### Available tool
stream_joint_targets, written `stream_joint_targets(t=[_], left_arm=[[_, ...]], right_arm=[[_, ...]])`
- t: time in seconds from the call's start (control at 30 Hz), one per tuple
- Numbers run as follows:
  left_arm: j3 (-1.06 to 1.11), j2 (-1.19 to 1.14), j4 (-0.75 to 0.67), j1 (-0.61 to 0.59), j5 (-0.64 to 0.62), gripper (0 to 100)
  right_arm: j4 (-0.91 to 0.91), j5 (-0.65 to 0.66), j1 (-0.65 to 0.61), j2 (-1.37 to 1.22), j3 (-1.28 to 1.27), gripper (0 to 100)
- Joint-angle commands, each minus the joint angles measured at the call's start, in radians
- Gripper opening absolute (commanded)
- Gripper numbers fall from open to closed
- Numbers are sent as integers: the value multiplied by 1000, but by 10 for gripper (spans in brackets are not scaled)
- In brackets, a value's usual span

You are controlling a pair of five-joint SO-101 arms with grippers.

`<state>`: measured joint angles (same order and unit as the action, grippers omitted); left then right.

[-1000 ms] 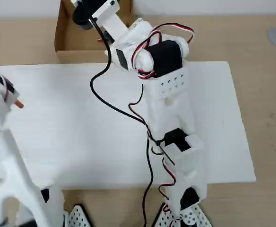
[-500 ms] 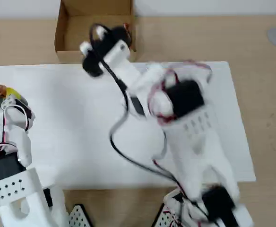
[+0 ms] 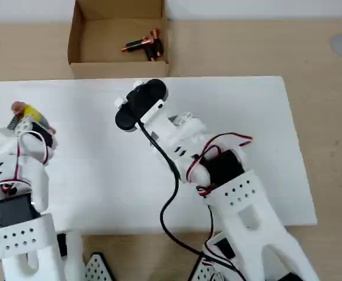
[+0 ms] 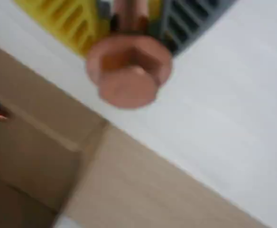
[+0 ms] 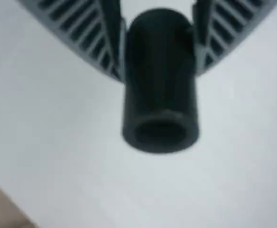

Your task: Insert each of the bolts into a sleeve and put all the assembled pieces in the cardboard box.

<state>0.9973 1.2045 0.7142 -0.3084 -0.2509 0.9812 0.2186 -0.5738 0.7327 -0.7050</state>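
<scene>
a bolt [image 4: 129, 71] is clenched in the left tool [image 4: 129, 19] near the left edge of the bench [image 3: 323, 58], head outward. a sleeve [image 5: 160, 95] is clamped in the right tool [image 5: 158, 28] mid-bench, bore open outward, well apart to the bolt's right. finished pieces [image 3: 143, 44] are seen in the box [image 3: 75, 41].

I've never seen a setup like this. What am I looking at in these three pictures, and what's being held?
These are two white robot arms at a wooden table, each ending in a gripper. The wide picture looks down from above; the two close-ups come from cameras on the wrists. The left gripper is shut on a copper bolt, the right gripper on a black sleeve. A white sheet lies on the table, and the cardboard box beyond it holds assembled pieces.
</scene>
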Motion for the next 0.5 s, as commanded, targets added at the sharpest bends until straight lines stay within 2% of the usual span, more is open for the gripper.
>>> stream_joint_targets(t=[0.0,0.27,0.4,0.47], left_arm=[[15,41,-26,86,-18,7],[64,125,-29,293,-18,7],[84,136,-109,301,-20,7],[104,136,-163,301,-20,7]], right_arm=[[-141,-11,19,35,-73,10],[-201,-12,16,42,-163,11],[-359,-109,19,50,-243,11],[-419,-110,15,79,-294,11]])
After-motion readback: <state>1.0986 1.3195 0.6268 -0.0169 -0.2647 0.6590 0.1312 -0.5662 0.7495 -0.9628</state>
